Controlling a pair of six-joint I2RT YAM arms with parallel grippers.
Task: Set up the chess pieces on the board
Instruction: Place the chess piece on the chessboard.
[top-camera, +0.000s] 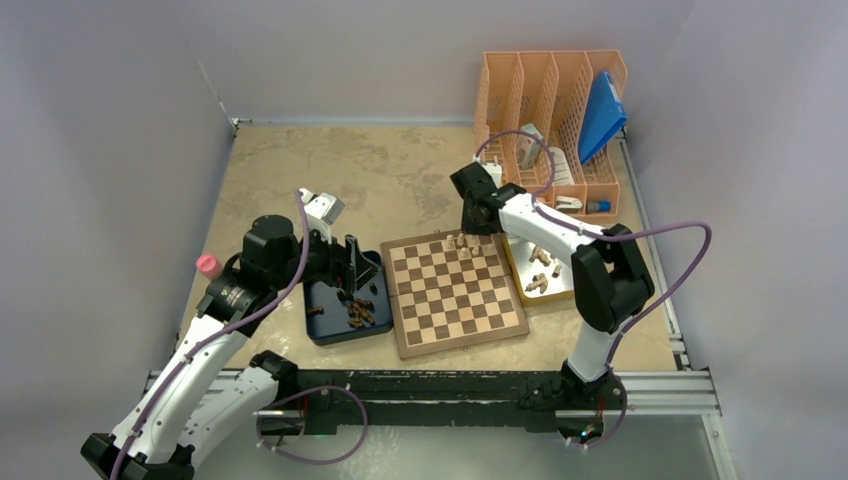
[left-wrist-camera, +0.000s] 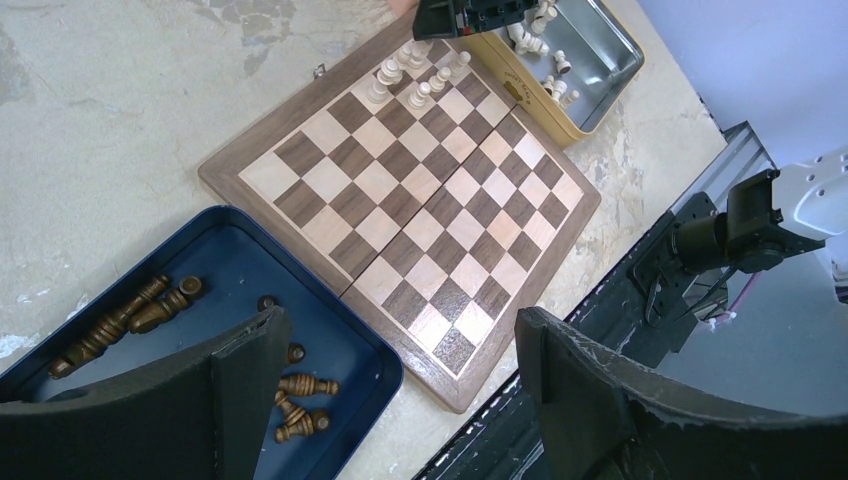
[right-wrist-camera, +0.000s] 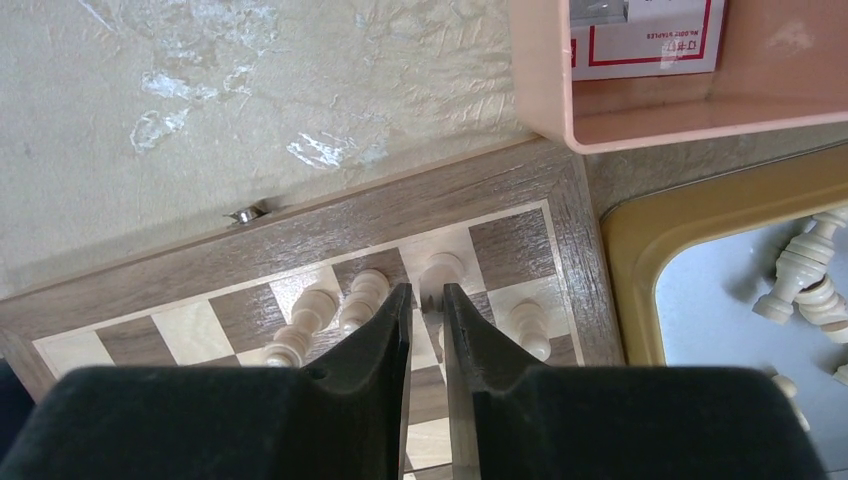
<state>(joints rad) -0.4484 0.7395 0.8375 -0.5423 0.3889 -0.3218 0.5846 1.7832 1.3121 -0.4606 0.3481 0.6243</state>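
Note:
The board (top-camera: 462, 302) lies between a dark blue tray (top-camera: 330, 325) and a yellow tray (top-camera: 522, 281). Several pale chess pieces (top-camera: 465, 242) stand on its far right squares. My right gripper (right-wrist-camera: 427, 290) hangs over that corner, open by a narrow gap. One pale piece (right-wrist-camera: 441, 268) stands upright between its tips, and a thin slit shows beside the left finger. More pale pieces (top-camera: 540, 270) lie in the yellow tray. Dark brown pieces (left-wrist-camera: 120, 320) lie in the blue tray. My left gripper (left-wrist-camera: 400, 325) hovers wide open over the tray's far end and holds nothing.
An orange file rack (top-camera: 550, 110) with a blue folder stands at the far right, close behind the board's corner (right-wrist-camera: 560, 190). A pink object (top-camera: 208, 265) sits at the left table edge. The black mounting rail (top-camera: 450, 390) runs along the near edge.

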